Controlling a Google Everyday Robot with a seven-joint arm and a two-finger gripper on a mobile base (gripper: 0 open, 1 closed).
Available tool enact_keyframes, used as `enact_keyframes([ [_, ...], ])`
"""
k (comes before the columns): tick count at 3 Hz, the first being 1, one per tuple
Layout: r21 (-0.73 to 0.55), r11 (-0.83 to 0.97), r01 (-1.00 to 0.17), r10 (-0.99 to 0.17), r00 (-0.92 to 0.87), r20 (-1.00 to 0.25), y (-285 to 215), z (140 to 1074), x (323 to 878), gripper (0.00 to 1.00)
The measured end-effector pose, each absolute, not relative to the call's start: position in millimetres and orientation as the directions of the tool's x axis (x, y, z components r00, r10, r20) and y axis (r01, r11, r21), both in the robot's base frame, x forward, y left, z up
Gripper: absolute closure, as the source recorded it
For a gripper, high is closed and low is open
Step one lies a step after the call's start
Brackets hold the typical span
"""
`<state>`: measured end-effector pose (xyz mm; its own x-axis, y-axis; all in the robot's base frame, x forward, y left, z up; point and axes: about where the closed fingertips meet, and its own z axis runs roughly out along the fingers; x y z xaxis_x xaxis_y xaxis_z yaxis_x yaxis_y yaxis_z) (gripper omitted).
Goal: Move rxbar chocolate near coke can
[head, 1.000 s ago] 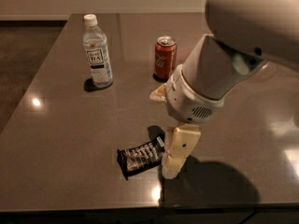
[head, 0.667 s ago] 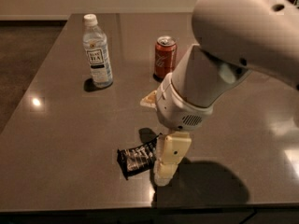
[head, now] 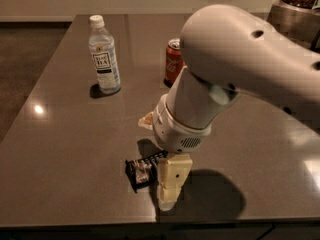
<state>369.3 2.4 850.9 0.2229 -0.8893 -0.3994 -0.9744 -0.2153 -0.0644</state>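
Gripper (head: 170, 186) low at the table's (head: 65, 154) front edge, against the rxbar chocolate (head: 142, 170); spread, not clamped. Coke can (head: 173, 64) upright mid-table toward the far edge, well apart from the bar; tea bottle (head: 104, 54) nearer the left edge.

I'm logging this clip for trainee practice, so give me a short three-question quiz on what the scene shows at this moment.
1. True or false: the flat black rxbar chocolate wrapper lies touching the upright red coke can.
2. Which sits farthest left in the picture on the dark grey table? A) the coke can B) the clear plastic bottle with a white cap C) the rxbar chocolate wrapper
3. Fill in: the cream gripper is down near the table's front edge, right beside the ____.

Key: 1 false, they lie well apart; 2 B; 3 rxbar chocolate wrapper.
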Motion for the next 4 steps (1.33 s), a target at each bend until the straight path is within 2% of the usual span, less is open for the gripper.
enact_keyframes([
  [1,-0.018,-0.228,-0.973,-0.902,0.219,-0.372,3,834,371,0.02],
  [4,0.043,-0.211,-0.977,-0.915,0.182,-0.361,-1,830,374,0.7],
])
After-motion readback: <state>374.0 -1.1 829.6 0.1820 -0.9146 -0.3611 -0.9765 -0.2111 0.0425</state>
